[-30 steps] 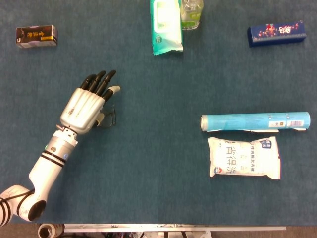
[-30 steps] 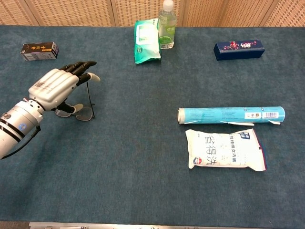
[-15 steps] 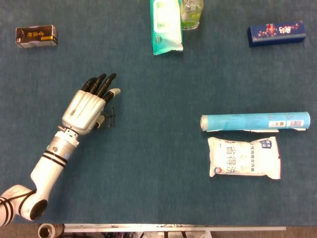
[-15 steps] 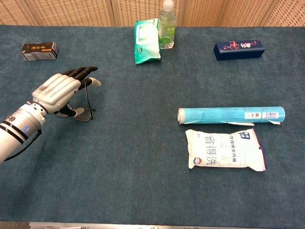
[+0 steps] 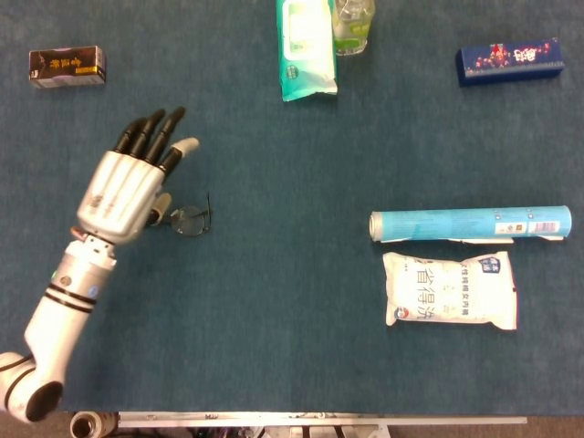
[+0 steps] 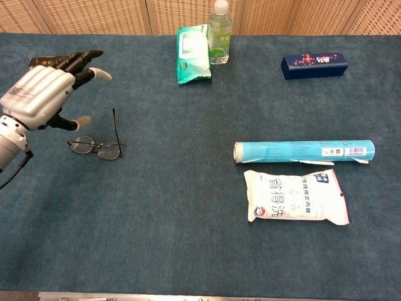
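Left robot hand (image 6: 39,97) is up off the surface (image 6: 188,238), fingers spread wide, nothing in it. The glasses (image 6: 95,147) lie flat on the blue cloth just below and a bit to the right of it, not touching, one temple arm sticking out toward the far edge. In the head view the robot hand (image 5: 125,187) partly overlaps the glasses (image 5: 189,219).

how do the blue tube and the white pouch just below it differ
The blue tube is a long, slim cylinder lying on its side; the white pouch is a flat, soft rectangle. The tube is light blue and reaches further right than the pouch; the pouch is white with large blue characters. Both lie lengthwise on the table, close together, far from the left hand.
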### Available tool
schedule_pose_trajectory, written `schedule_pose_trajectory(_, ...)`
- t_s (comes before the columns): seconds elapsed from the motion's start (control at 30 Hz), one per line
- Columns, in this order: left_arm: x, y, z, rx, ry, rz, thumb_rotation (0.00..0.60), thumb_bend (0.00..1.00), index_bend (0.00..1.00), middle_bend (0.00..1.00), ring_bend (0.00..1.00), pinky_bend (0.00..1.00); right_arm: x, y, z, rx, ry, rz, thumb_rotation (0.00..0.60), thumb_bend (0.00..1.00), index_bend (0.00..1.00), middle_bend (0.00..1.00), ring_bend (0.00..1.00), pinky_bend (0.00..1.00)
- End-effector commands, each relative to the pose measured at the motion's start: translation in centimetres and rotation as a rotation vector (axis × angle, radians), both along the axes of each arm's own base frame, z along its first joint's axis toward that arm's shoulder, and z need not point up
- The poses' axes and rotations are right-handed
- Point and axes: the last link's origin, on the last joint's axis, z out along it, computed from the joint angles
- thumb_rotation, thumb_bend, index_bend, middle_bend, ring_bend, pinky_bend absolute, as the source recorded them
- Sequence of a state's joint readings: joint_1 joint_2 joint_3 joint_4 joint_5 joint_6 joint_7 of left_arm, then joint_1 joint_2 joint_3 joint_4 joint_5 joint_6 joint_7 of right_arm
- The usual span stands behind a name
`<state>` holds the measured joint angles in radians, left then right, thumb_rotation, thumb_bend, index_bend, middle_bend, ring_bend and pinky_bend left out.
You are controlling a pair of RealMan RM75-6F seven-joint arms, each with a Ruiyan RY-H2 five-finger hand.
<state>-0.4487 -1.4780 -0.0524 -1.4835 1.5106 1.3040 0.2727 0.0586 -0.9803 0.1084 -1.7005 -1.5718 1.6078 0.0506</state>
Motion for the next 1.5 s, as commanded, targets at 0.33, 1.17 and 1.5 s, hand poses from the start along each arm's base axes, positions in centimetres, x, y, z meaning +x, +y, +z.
schedule_pose_trajectory(0.33,3.5,-2.6,3.4,0.016,-0.043,-0.060,0.600,0.25,0.21,0.00,0.00,0.12,-0.1,0.0,-0.2,0.007,0.006,-0.004,0.600,0.32,0.39,0.37,0.22,0.37)
schedule_pose_trajectory(1.17,6.3,-4.6,1.6,-0.082,-0.077,-0.115,0.600,0.25,0.20,0.00,0.00,0.12,-0.1,0.0,0.1,0.004,-0.002,-0.004,0.600,0.32,0.39,0.37,0.22,0.37)
schedule_pose_trajectory(1.5,5.5,-4.2,0.8,-0.103,-0.076,-0.086,0.600,0.20,0.20,0.00,0.00,0.12,-0.1,0.1,0.2,0.000,-0.004,-0.004,0.600,0.32,0.39,0.37,0.22,0.37)
